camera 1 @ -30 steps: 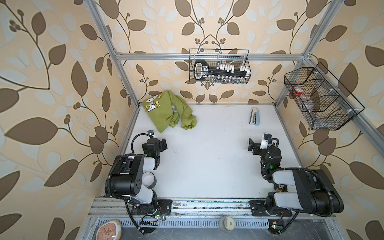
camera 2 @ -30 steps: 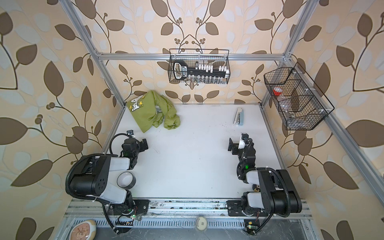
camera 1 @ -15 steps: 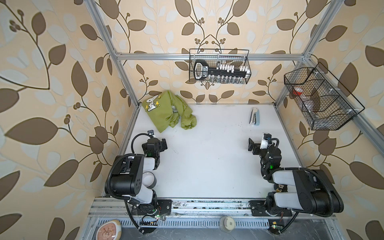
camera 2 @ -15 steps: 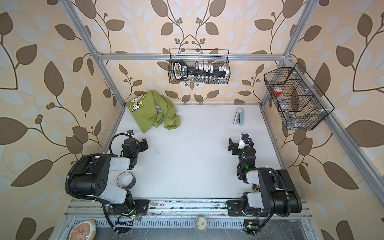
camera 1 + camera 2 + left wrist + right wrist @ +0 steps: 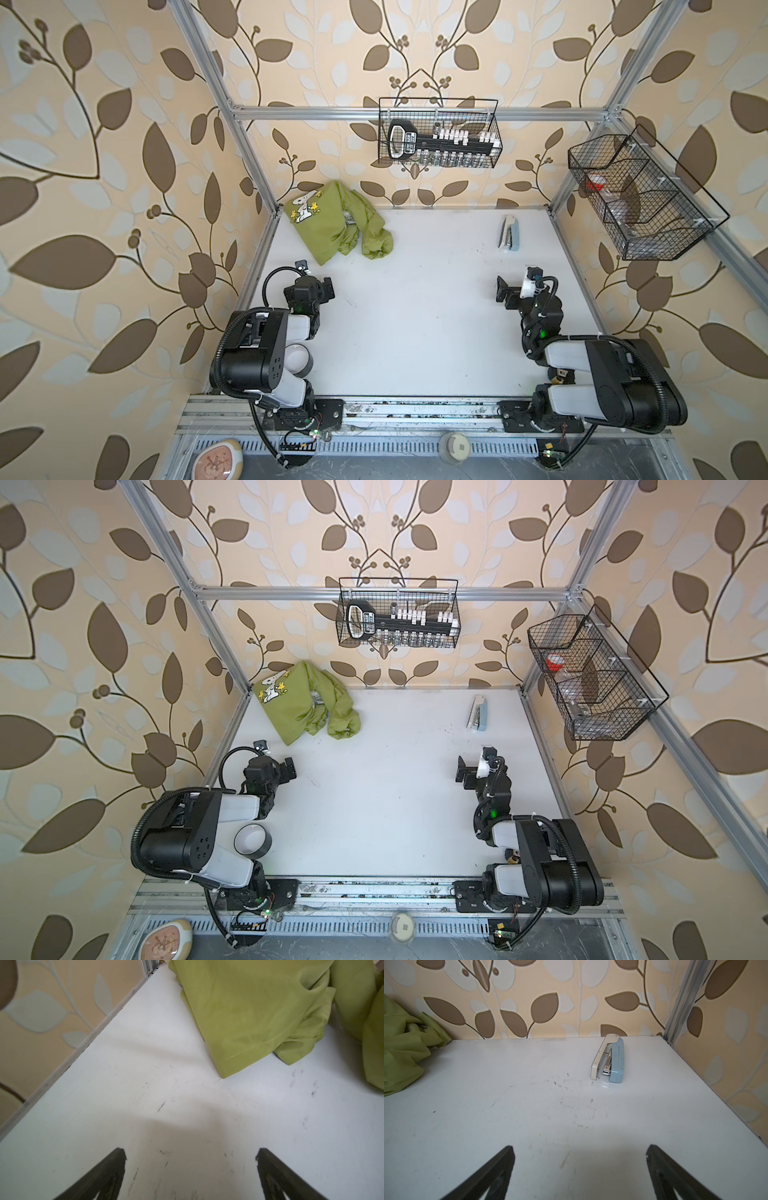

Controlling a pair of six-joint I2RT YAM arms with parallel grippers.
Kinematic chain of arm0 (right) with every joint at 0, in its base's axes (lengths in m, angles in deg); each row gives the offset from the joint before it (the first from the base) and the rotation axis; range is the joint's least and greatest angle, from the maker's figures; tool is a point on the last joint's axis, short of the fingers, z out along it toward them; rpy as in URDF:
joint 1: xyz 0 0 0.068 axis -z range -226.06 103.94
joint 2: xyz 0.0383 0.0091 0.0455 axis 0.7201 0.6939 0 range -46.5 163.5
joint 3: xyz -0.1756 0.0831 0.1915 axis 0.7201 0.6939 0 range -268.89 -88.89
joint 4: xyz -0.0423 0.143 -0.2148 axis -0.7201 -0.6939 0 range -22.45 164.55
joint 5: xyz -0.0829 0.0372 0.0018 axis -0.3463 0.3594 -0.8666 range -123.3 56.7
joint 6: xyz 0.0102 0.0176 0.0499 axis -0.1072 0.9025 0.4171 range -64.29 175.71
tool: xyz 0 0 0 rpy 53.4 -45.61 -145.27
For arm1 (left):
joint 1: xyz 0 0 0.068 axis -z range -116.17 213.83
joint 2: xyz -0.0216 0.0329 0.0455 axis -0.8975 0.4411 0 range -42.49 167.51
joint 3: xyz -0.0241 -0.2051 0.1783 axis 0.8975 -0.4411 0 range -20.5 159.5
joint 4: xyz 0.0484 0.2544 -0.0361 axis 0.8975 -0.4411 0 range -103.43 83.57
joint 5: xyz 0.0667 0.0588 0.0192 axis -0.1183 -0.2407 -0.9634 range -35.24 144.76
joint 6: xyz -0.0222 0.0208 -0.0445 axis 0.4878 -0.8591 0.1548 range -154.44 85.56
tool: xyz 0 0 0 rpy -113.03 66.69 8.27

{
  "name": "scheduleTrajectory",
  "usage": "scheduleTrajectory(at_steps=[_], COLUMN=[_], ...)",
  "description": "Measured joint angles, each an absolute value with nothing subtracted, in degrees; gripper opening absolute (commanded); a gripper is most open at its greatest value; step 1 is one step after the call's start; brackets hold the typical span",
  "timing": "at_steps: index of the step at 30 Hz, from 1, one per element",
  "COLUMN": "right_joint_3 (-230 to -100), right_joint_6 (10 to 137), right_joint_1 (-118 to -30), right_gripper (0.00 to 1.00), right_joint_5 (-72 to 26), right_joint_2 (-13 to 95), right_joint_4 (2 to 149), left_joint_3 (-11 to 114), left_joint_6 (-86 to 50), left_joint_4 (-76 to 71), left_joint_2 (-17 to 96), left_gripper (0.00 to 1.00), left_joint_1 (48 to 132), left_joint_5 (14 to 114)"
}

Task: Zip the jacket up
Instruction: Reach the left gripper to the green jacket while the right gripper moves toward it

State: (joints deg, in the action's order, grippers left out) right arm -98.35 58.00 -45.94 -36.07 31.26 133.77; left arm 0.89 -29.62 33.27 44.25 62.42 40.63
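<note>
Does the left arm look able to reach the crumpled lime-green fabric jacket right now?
Probably yes: the open left gripper faces the jacket across bare white table, nothing between.

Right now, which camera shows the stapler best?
The right wrist view: the stapler is close, its cream arm, blue body and metal magazine distinct. In both top views it is small, with little detail. The left wrist view does not show it.

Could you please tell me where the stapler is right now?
In both top views the stapler lies near the table's far right corner, beyond the right gripper, across from the jacket.
</note>
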Motion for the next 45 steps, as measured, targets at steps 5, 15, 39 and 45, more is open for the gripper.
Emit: scheduleTrajectory(at_steps=[5, 15, 39, 45], right_joint_3=[-98.3, -102.0, -114.3, -117.7], right_joint_6=[58.0, 62.3, 91.0, 89.5], right_joint_1=[-46.5, -46.7, -40.3, -58.5], right_gripper=[1.00, 1.00, 0.80, 0.80], right_joint_5=[-37.5, -46.2, -17.4, -22.0], right_joint_2=[30.6, 10.3, -0.8, -0.3], right_joint_4=[133.2, 114.0, 74.1, 70.6], left_joint_3=[0.9, 13.1, 61.6, 70.2], left_joint_6=[-29.6, -27.9, -13.3, -13.3], left_joint_4=[33.3, 14.2, -38.0, -41.0], left_joint_2=[44.1, 36.4, 64.9, 70.7], left_gripper=[0.99, 0.99, 0.99, 0.98], left_joint_1=[62.4, 62.4, 59.2, 62.8], left_joint_5=[40.6, 37.5, 55.5, 54.6])
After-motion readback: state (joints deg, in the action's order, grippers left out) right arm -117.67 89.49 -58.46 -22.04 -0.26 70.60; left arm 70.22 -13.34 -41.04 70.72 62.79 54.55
